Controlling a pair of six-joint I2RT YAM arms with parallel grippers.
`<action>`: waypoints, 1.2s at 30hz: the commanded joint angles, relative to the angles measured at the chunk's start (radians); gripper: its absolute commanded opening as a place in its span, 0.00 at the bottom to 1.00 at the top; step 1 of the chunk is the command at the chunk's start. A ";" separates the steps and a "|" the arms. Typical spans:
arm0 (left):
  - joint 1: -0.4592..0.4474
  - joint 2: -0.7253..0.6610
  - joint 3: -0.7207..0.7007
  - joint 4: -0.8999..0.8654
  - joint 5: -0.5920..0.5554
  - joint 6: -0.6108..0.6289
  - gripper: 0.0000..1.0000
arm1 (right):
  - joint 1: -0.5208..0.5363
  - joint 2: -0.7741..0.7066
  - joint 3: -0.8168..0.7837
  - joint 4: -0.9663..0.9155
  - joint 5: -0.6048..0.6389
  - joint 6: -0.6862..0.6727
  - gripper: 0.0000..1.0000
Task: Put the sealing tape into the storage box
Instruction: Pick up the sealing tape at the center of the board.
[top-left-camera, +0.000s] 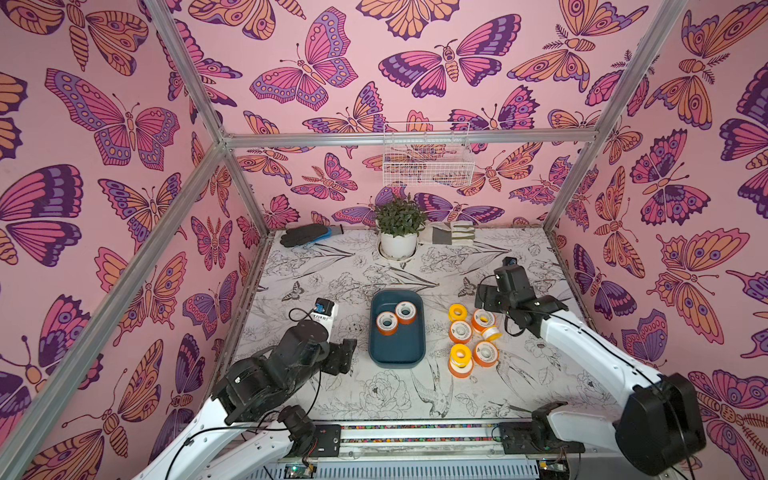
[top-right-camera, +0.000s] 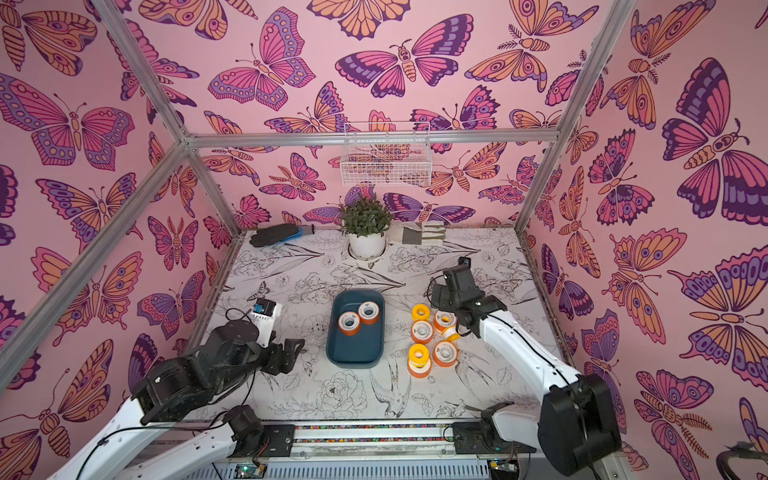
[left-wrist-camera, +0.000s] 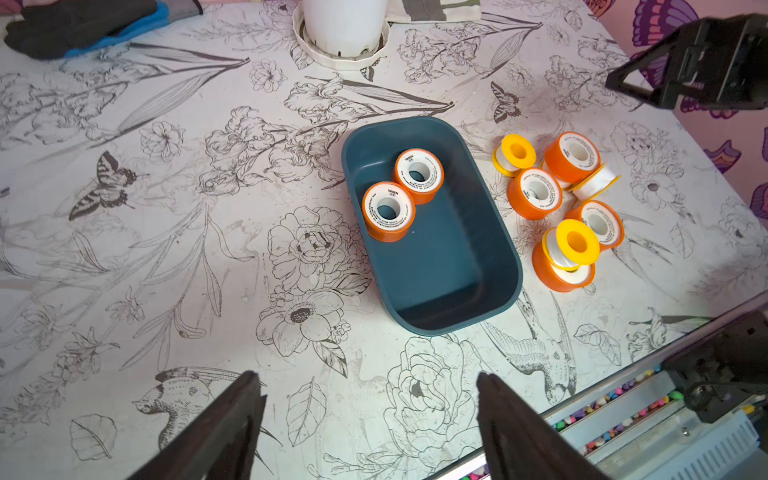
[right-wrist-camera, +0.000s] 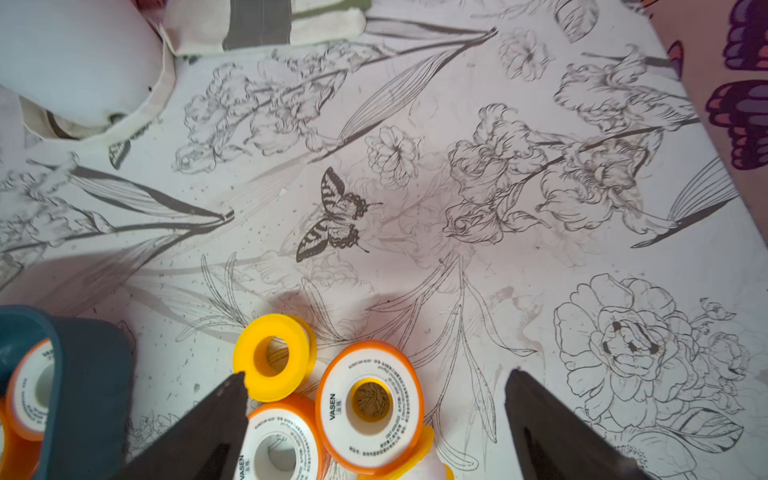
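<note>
sealing tape (top-left-camera: 460, 331): in two lots, some boxed, most loose on the worktop (top-left-camera: 374, 395).
boxed spools (top-left-camera: 387, 323): two orange ones, flat, hole up, touching each other in the far half of the storage box (top-left-camera: 397, 353).
loose pile (top-left-camera: 483, 320): seven by my count, bunched just beside the box on the right arm's side. One yellow spool (top-left-camera: 460, 354) is stacked on an orange one, and one thin spool (top-left-camera: 492, 332) leans tilted on its neighbours.
storage box: between the two arms, near half bare, so there is room for more. Probably set there so either arm can reach it.
left hand (left-wrist-camera: 365, 374): fingers apart, nothing between them, off the box on its own side. It looks parked clear of the box mouth.
right hand (right-wrist-camera: 376, 374): fingers apart, empty, over the far end of the pile and straddling an orange spool (right-wrist-camera: 332, 407). Height above it cannot be told.
step: judged as lining up the next pick, since the right arm is nearest.
risk: the spools touch, so a finger may nudge the yellow neighbour (right-wrist-camera: 249, 353).
progress: early, most of the tape is outside the box.
</note>
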 joint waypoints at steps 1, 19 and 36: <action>0.006 0.004 -0.014 -0.016 0.005 0.009 0.89 | -0.013 0.088 0.069 -0.177 -0.077 -0.053 0.99; 0.006 0.045 -0.020 -0.021 -0.004 0.005 0.90 | -0.032 0.318 0.130 -0.216 -0.147 -0.072 0.95; 0.005 0.048 -0.022 -0.019 0.002 0.001 0.90 | -0.032 0.359 0.136 -0.207 -0.174 -0.068 0.79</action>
